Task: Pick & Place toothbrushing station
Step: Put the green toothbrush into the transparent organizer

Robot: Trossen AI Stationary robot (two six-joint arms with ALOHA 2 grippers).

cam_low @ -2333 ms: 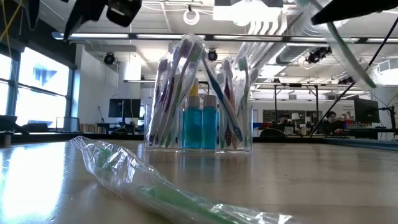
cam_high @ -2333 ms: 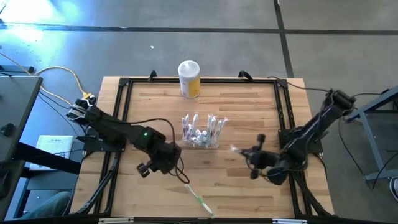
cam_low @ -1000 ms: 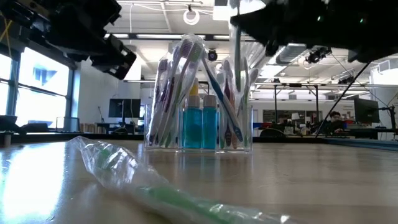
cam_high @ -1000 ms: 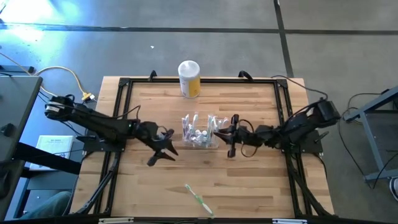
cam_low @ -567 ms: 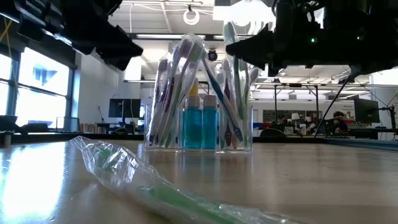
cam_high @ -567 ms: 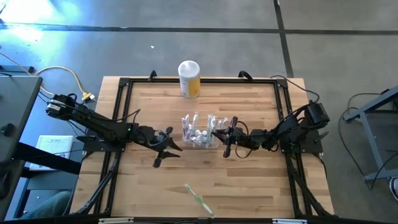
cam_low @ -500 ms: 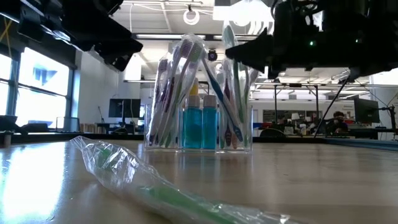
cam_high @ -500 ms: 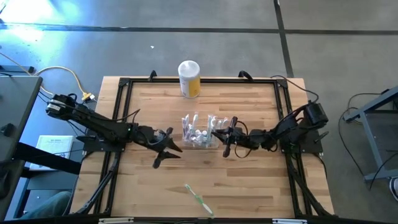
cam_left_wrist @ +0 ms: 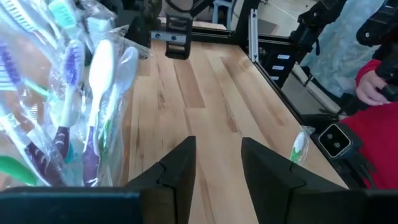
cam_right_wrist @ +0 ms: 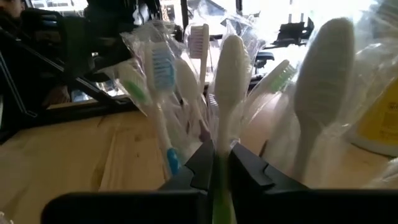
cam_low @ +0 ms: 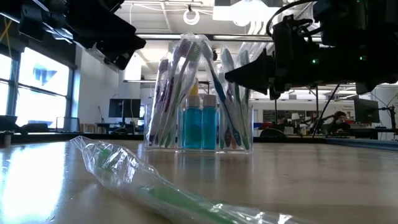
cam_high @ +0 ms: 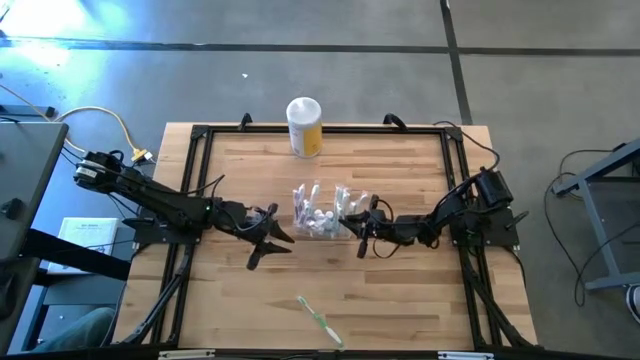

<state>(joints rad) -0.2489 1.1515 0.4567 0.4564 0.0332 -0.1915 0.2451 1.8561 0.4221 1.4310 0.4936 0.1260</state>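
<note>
One toothbrushing station (cam_high: 322,213) upright between two grippers, right gripper (cam_right_wrist: 215,163) pinching one wrapped toothbrush (cam_right_wrist: 227,93) standing in it, left gripper (cam_left_wrist: 217,167) spread open beside it, one more wrapped toothbrush (cam_high: 318,320) lying flat far off.

Bright ceiling lights (cam_low: 249,9) glaring overhead, arms in dark silhouette, wrapped toothbrush (cam_low: 155,186) blurred up close, tabletop (cam_high: 400,290) unevenly lit.

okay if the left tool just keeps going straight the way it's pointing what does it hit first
Probably nothing on the table: the left tool, open, points along bare table beside the toothbrushing station. Beyond that sits the right arm, though depth is hard to judge.
</note>
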